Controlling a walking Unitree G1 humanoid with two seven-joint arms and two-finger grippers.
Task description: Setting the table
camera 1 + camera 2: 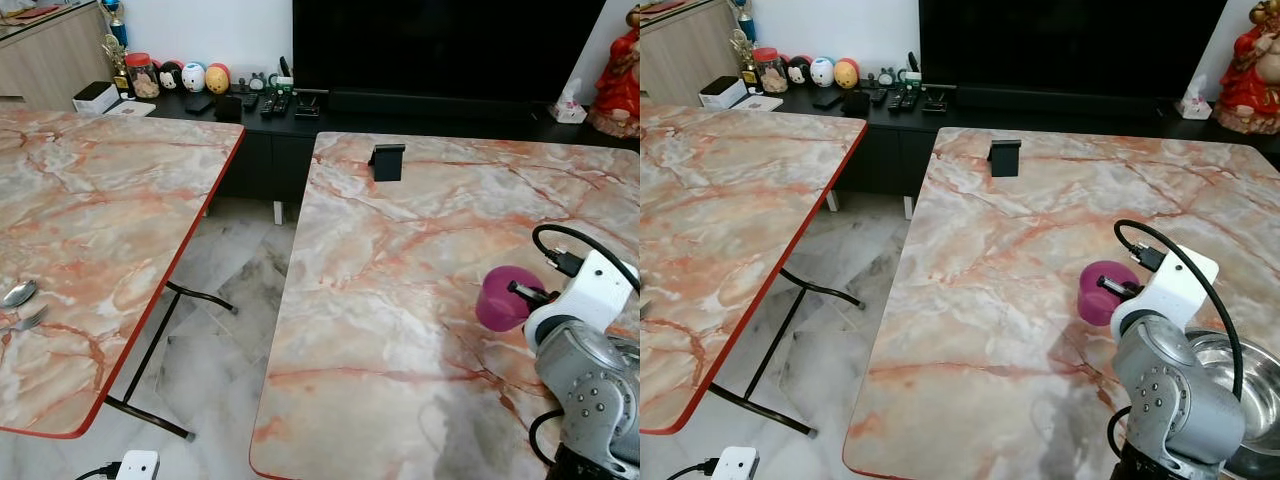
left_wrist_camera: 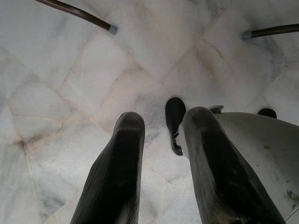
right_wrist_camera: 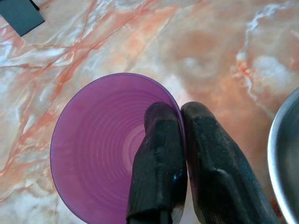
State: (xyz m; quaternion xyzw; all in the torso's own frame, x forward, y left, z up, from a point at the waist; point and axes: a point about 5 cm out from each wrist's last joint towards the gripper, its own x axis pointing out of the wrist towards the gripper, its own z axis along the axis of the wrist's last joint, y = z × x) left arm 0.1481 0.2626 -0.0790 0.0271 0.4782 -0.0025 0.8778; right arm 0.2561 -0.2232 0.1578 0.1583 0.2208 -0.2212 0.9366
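A purple plastic cup (image 3: pixel 103 140) is over the right marble table (image 1: pixel 400 300), near its right side. My right gripper (image 3: pixel 181 109) is shut on the cup's rim, one finger inside and one outside. In the left eye view the cup (image 1: pixel 500 297) shows just ahead of my right wrist. A steel bowl (image 1: pixel 1240 390) stands on the same table close to my right arm, beside the cup. A spoon (image 1: pixel 18 293) and a fork (image 1: pixel 30 318) lie on the left table. My left gripper (image 2: pixel 161 121) hangs open over the floor, holding nothing.
A gap of marble floor (image 1: pixel 215 330) with black folding legs separates the left table (image 1: pixel 100 200) from the right one. A small black stand (image 1: pixel 387 161) sits near the right table's far edge. Behind, a dark TV cabinet (image 1: pixel 300 115) holds remotes and figurines.
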